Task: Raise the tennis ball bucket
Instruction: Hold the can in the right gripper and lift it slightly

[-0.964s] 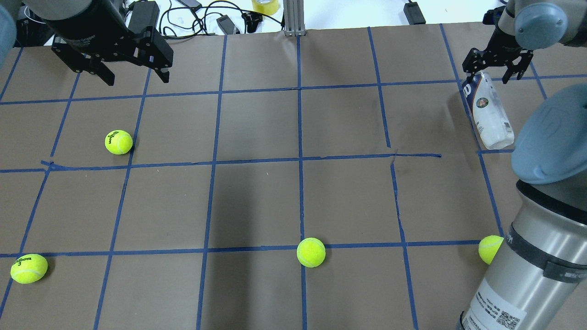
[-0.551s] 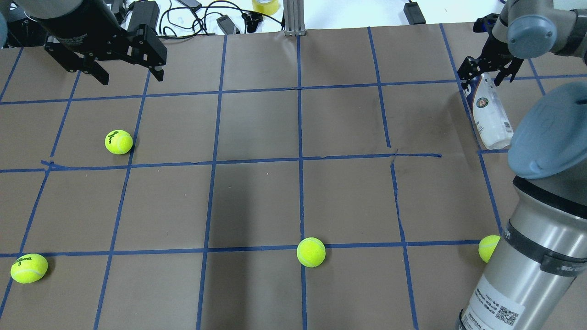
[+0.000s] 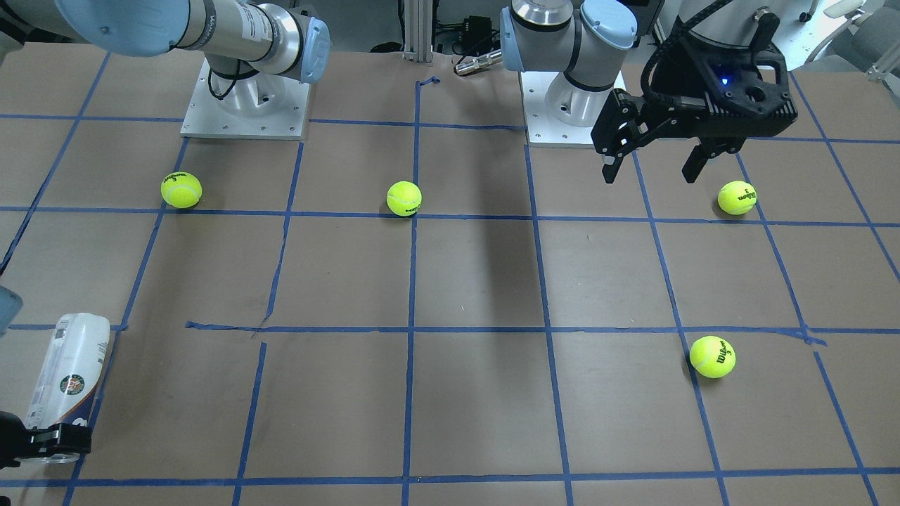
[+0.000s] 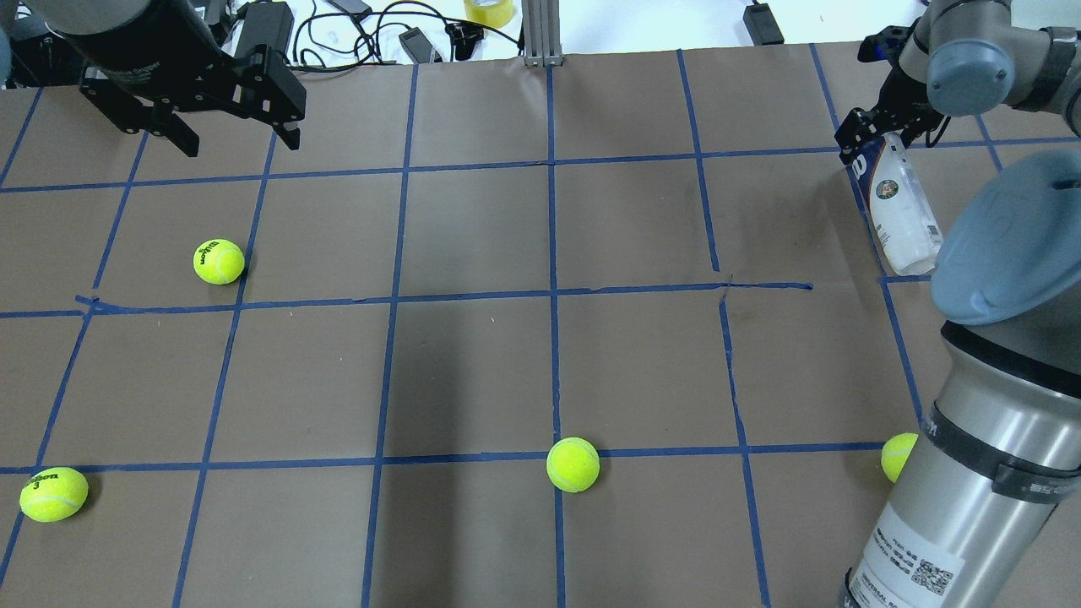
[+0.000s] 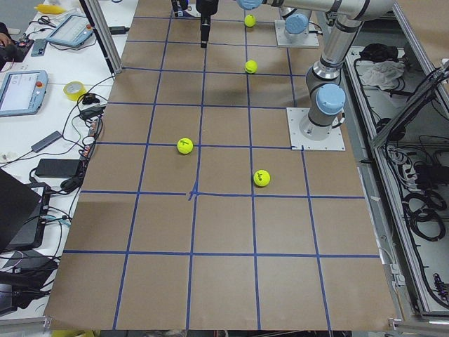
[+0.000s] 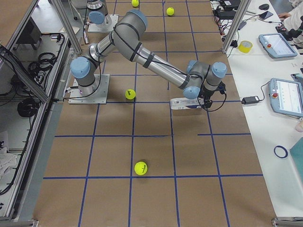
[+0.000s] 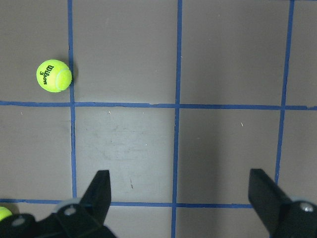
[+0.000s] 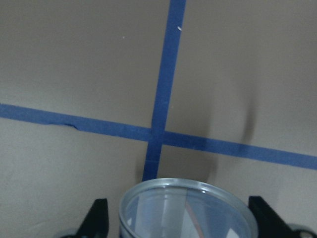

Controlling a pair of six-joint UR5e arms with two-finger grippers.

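around bucket (image 4: 902, 211) rim, right tool (image 8: 177, 203) spread

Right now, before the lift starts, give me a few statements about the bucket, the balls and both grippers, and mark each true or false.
1. The tennis ball bucket stands upright. False: it lies on its side on the table.
2. The right gripper straddles the bucket's metal-rimmed end, jaws open. True.
3. The left gripper holds a tennis ball. False: it is open and empty above the table.
4. Four tennis balls lie loose on the table. True.
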